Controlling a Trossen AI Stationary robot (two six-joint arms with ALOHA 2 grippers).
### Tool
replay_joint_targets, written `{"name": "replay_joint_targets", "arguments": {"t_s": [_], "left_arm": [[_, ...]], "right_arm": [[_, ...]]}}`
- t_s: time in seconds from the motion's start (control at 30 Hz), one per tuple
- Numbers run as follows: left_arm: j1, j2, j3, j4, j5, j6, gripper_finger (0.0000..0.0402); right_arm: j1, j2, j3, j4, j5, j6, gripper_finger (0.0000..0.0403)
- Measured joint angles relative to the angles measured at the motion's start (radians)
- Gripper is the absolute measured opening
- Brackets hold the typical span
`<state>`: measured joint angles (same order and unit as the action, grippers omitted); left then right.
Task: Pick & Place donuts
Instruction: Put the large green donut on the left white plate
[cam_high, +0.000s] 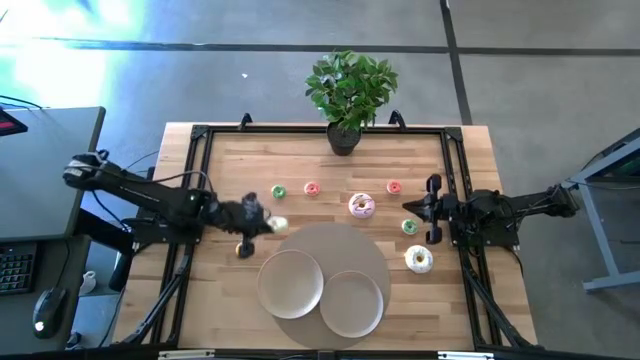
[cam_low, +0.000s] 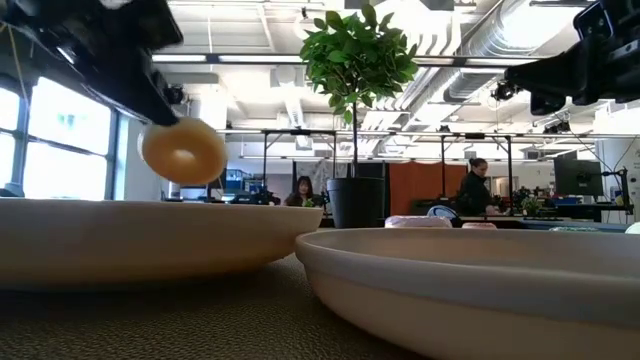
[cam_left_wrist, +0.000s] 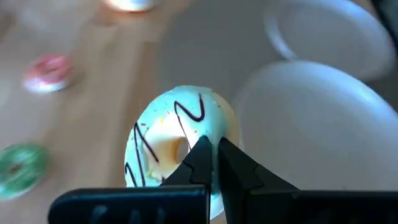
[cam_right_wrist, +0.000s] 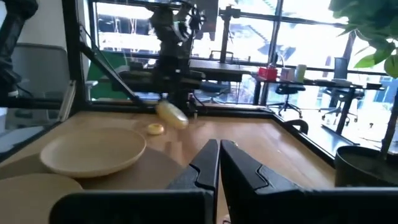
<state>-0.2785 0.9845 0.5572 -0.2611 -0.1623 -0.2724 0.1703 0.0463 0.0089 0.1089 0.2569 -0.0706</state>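
From above, the left gripper (cam_high: 268, 226) clenched a pale iced donut (cam_high: 279, 225) over the wooden tabletop (cam_high: 230, 160), beside two smooth beige plates (cam_high: 290, 283). At table height, the ring (cam_low: 184, 151) hung above a plate rim. The left wrist view showed dark drizzle lines. The right gripper (cam_right_wrist: 219, 163) was pressed closed, empty.

- I'm operating in an open-plan office lab: exposed silver ceiling ducts (cam_low: 470, 40), tall windows (cam_low: 60, 140), and seated people (cam_low: 300, 190) at distant desks.
- A black monitor (cam_low: 577, 178) and dark swivel chairs (cam_right_wrist: 286, 93) fill the background.
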Motion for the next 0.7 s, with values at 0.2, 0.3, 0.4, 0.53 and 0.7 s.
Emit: {"name": "replay_joint_targets", "arguments": {"t_s": [0.2, 0.3, 0.4, 0.53, 0.7], "left_arm": [[-0.191, 0.172, 0.025, 0.147, -0.055, -0.032, 0.0003], [-0.245, 0.275, 0.026, 0.230, -0.083, -0.087, 0.0003], [-0.273, 0.360, 0.026, 0.278, -0.116, -0.155, 0.0005], [-0.272, 0.442, 0.026, 0.325, -0.120, -0.227, 0.0025], [-0.272, 0.461, 0.038, 0.329, -0.099, -0.233, 0.0076]], "right_arm": [[0.000, 0.000, 0.000, 0.000, -0.014, 0.025, 0.0012], [0.000, 0.000, 0.000, -0.001, -0.016, 0.021, 0.0012], [0.000, 0.000, 0.000, -0.003, -0.016, 0.020, 0.0012], [0.000, 0.000, 0.000, -0.005, -0.017, 0.020, 0.0012], [0.000, 0.000, 0.000, -0.004, -0.004, 0.056, 0.0013]]}}
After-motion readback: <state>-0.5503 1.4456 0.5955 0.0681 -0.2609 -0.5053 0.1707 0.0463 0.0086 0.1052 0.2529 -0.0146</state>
